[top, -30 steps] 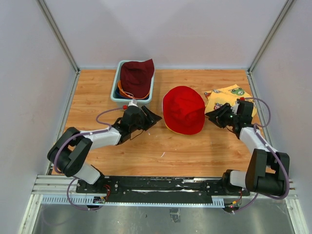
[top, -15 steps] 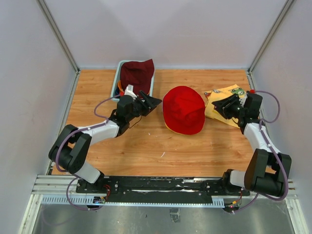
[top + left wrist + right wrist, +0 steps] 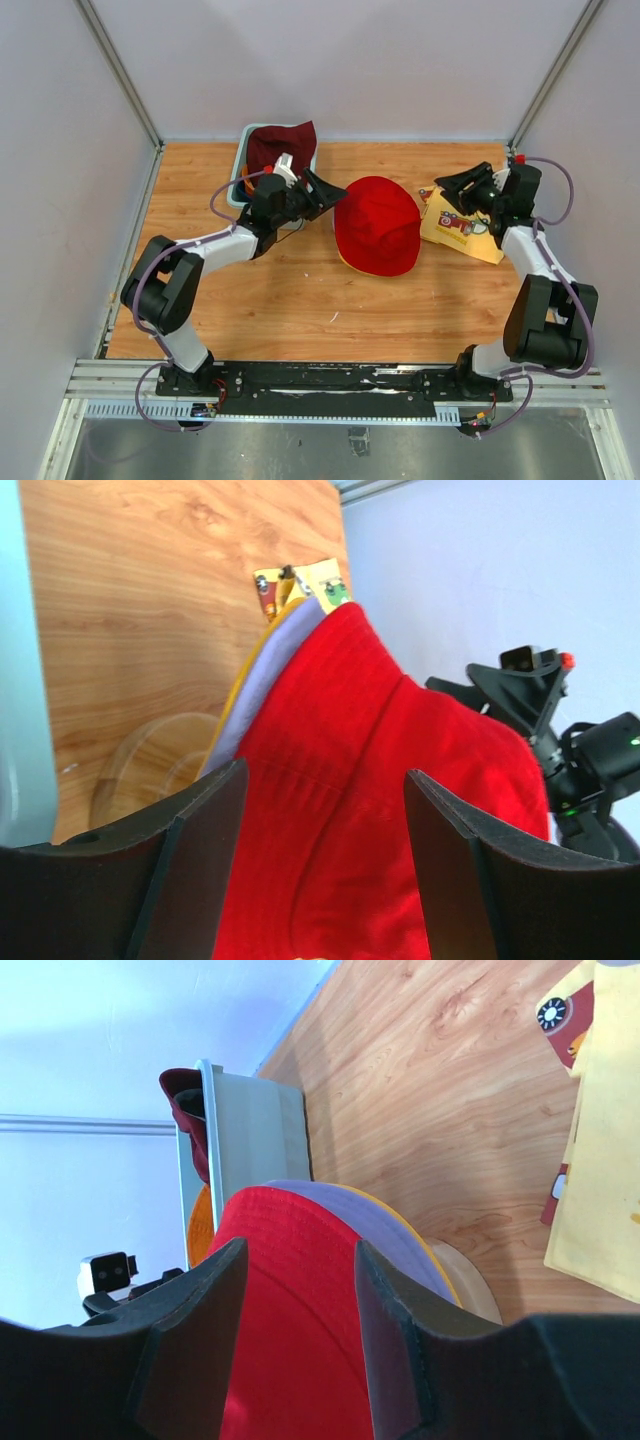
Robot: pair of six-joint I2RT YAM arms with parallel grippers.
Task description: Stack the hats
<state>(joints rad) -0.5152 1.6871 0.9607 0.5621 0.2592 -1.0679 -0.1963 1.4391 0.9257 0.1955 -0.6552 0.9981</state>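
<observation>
maroon hat [image 3: 278,148] in tub [image 3: 241,152] lies just behind my spread, empty left gripper [image 3: 316,189]; spread right gripper [image 3: 455,186] is well apart.

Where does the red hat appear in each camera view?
Top external: red hat sits at the centre of the picture.
Left wrist: it fills the lower right.
Right wrist: it is at the bottom, left of centre.
Shared landmark: the yellow car-print cloth, seen near the hat in every view.
</observation>
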